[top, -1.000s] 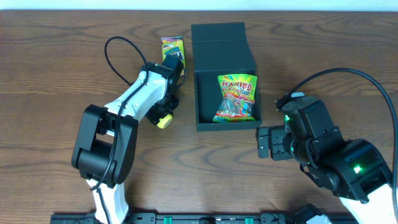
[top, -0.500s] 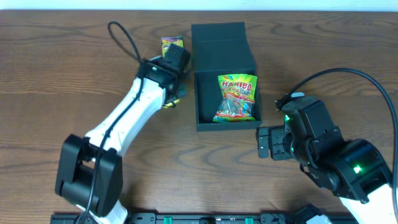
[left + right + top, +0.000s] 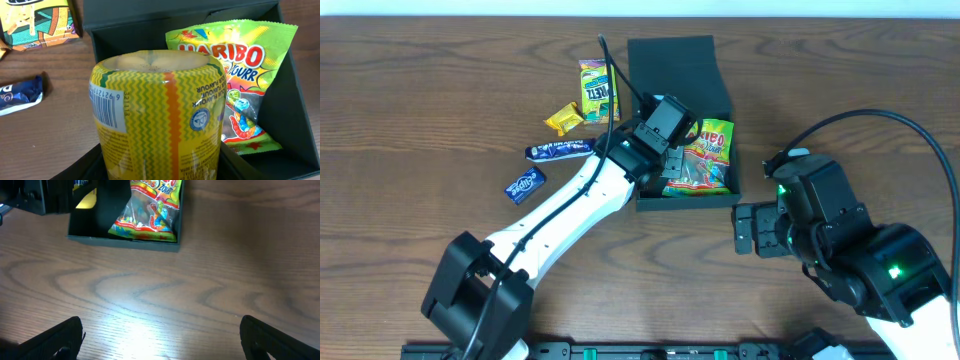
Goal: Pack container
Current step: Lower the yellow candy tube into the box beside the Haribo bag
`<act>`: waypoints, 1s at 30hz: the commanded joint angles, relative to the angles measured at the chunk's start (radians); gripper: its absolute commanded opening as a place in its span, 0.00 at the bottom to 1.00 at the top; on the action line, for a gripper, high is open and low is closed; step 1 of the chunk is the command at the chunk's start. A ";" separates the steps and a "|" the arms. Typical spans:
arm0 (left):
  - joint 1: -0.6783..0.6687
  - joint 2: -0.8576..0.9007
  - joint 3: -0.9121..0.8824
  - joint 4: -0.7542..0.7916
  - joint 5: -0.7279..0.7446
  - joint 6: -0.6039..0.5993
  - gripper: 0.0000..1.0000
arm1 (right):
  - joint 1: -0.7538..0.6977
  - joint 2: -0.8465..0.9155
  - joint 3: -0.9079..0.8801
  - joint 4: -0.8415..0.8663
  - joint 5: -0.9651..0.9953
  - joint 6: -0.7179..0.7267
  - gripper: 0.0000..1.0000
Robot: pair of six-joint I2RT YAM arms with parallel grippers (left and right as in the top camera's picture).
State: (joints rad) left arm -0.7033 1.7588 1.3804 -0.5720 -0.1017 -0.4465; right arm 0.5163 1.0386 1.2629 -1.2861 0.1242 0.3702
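The black container stands open at the table's middle, its flap lid laid back. A green Haribo bag lies in its right half and also shows in the left wrist view. My left gripper is shut on a yellow zigzag-patterned snack tub and holds it over the container's left half, inside its walls. My right gripper is open and empty over bare table in front of and to the right of the container; its two fingers are spread wide.
Loose snacks lie to the left of the container: a yellow-green packet, a small yellow sweet, a dark blue bar and a small blue packet. The left arm's cable loops above the container's left wall.
My left arm has swung right from the snack pile to over the container, carrying the yellow tub. The snacks it was covering now show. The right arm has not moved.
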 commanded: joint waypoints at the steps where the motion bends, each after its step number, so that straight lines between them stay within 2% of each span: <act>1: 0.002 0.018 0.004 0.006 0.037 0.022 0.06 | -0.006 -0.004 0.006 -0.001 0.006 -0.012 0.99; 4: -0.001 0.048 0.004 -0.006 0.077 0.024 0.06 | -0.006 -0.004 0.006 -0.001 0.006 -0.012 0.99; 12: -0.004 0.079 0.004 -0.044 0.068 0.020 0.08 | -0.006 -0.004 0.006 -0.001 0.006 -0.012 0.99; 13: -0.004 0.079 0.004 -0.046 0.069 0.020 0.21 | -0.006 -0.004 0.006 -0.001 0.006 -0.012 0.99; 14: -0.004 0.079 0.004 -0.049 0.069 0.019 0.48 | -0.006 -0.004 0.006 -0.001 0.006 -0.012 0.99; 15: -0.004 0.079 0.004 -0.052 0.069 0.014 0.61 | -0.006 -0.004 0.006 -0.001 0.006 -0.012 0.99; 19: -0.004 0.078 0.005 -0.054 0.069 -0.011 0.71 | -0.006 -0.004 0.006 -0.001 0.006 -0.012 0.99; 23: -0.004 0.077 0.006 -0.051 0.068 -0.011 0.74 | -0.006 -0.004 0.006 -0.001 0.006 -0.012 0.99; 28: -0.004 0.077 0.036 -0.051 0.034 -0.011 0.73 | -0.006 -0.004 0.006 -0.001 0.006 -0.012 0.99; 29: -0.004 0.077 0.047 -0.048 0.004 -0.011 0.67 | -0.006 -0.004 0.006 -0.001 0.006 -0.012 0.99; 30: -0.004 0.077 0.050 -0.038 -0.019 -0.011 0.57 | -0.006 -0.004 0.006 -0.001 0.006 -0.012 0.99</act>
State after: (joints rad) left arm -0.7036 1.8423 1.3880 -0.6209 -0.0498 -0.4580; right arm 0.5163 1.0386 1.2629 -1.2861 0.1242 0.3702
